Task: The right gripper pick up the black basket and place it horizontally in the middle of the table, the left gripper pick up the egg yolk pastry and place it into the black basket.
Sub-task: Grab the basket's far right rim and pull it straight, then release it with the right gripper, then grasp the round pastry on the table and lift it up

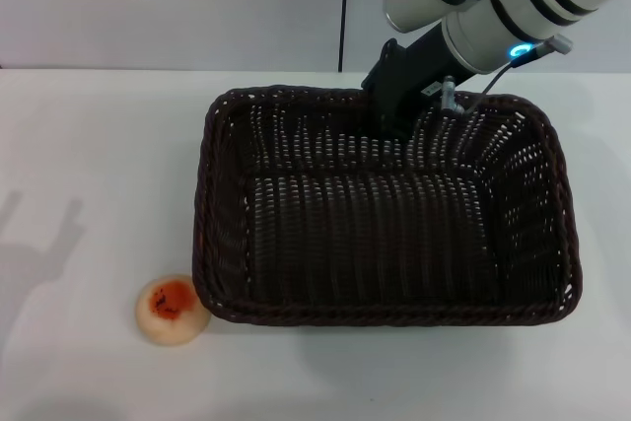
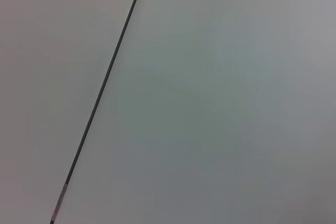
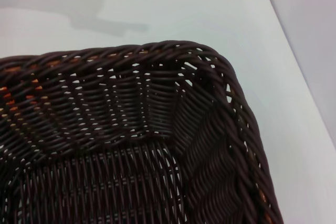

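White table (image 1: 89, 145): one black basket (image 1: 394, 244), one egg yolk pastry (image 1: 172, 310), right gripper (image 1: 394, 117), finger state unclear.

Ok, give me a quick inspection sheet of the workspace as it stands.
Surface: white table, bare apart from the job's things.
Job's things: black basket sits lengthwise across the middle, empty; egg yolk pastry on the table beside its near left corner, outside it.
Clutter: nothing seen.
Grippers: right gripper at the basket's far rim, fingers hidden; left gripper not in view, its shadow falls on the table at left.
Cables: thin grey wire along the right wrist.
Surroundings: pale wall behind with a dark vertical seam.
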